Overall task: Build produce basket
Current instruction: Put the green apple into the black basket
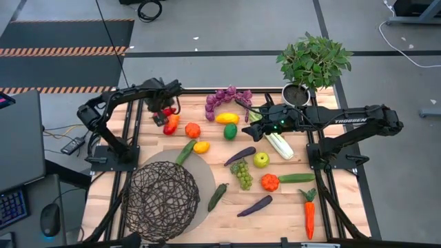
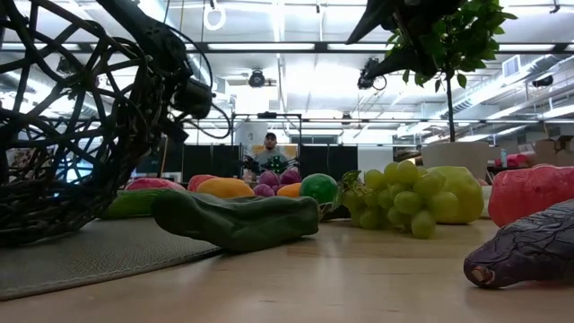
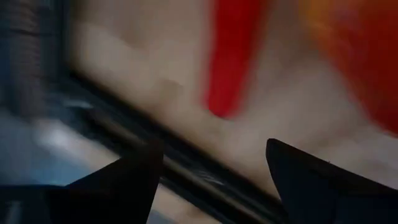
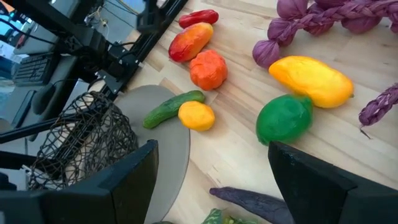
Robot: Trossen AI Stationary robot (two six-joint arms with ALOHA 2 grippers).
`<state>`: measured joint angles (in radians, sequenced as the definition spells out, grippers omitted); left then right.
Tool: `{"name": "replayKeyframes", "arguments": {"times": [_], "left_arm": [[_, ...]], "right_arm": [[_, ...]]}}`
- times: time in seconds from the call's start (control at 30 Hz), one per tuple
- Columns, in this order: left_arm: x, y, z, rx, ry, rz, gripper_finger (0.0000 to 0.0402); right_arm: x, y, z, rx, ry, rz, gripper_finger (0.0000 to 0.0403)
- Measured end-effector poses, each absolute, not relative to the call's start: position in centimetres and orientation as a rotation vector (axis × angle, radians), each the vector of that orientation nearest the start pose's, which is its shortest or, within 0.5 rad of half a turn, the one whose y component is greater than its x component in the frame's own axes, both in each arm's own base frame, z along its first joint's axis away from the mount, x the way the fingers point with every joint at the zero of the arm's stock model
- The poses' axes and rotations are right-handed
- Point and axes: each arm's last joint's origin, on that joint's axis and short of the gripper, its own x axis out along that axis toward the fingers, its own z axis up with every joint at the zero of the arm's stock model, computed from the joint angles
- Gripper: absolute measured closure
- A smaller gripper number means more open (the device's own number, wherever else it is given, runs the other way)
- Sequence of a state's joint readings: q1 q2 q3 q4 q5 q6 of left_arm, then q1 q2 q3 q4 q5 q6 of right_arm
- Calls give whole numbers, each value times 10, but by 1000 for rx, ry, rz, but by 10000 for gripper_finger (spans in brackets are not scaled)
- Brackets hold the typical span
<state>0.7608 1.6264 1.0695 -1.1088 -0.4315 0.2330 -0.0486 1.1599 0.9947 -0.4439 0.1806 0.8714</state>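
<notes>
A: Basket (image 1: 160, 200) sitting on a round grey mat (image 1: 200, 180) at the near left of the bench (image 1: 286, 207), empty as far as visible.

B: Produce?

A: Spread over the bench, some right beside the basket: braid of purple onions (image 1: 227, 98) at the far edge, carrot (image 1: 309, 213) at the near right, celery (image 1: 279, 145) under the right arm.

B: Left gripper (image 1: 167, 110)?

A: Hanging over a red pepper (image 1: 164, 118) at the far left, fingers (image 3: 130, 180) spread wide, gripping nothing.

B: Right gripper (image 1: 253, 129)?

A: Poised mid-bench beside a green lime (image 4: 285, 118), fingers (image 4: 323, 186) parted wide, nothing between them.
</notes>
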Motion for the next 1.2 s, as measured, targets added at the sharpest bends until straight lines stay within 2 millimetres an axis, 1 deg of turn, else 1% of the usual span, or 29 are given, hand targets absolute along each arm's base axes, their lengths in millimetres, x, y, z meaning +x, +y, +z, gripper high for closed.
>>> {"name": "replayKeyframes", "arguments": {"times": [0.03, 0.07, 0.17, 0.23, 0.37, 0.47, 0.6, 0.67, 0.73, 0.87, 1.2], "left_arm": [[186, 193, 195, -117, 1788, 676, 111], [187, 194, 194, -139, 1764, 643, 111], [189, 196, 189, -282, 1683, 551, 111], [190, 198, 184, -314, 1663, 530, 111], [189, 199, 173, -233, 1728, 476, 111], [189, 203, 170, -177, 1749, 488, 111], [186, 208, 169, -204, 1723, 504, 111], [183, 211, 168, -258, 1693, 480, 111], [179, 213, 168, -273, 1692, 461, 111], [174, 216, 168, -265, 1706, 428, 111], [171, 223, 168, -241, 1687, 454, 111]], "right_arm": [[244, -17, 309, 802, 471, -472, 96], [244, -17, 309, 809, 470, -474, 96], [245, -17, 309, 832, 475, -461, 96], [245, -16, 309, 850, 475, -459, 96], [245, -12, 309, 873, 475, -454, 96], [245, -10, 309, 879, 479, -445, 96], [245, -6, 309, 904, 480, -437, 96], [245, -5, 309, 910, 481, -434, 96], [245, -4, 309, 913, 481, -433, 96], [245, -3, 309, 916, 482, -430, 96], [245, -3, 309, 937, 479, -436, 96]]}}
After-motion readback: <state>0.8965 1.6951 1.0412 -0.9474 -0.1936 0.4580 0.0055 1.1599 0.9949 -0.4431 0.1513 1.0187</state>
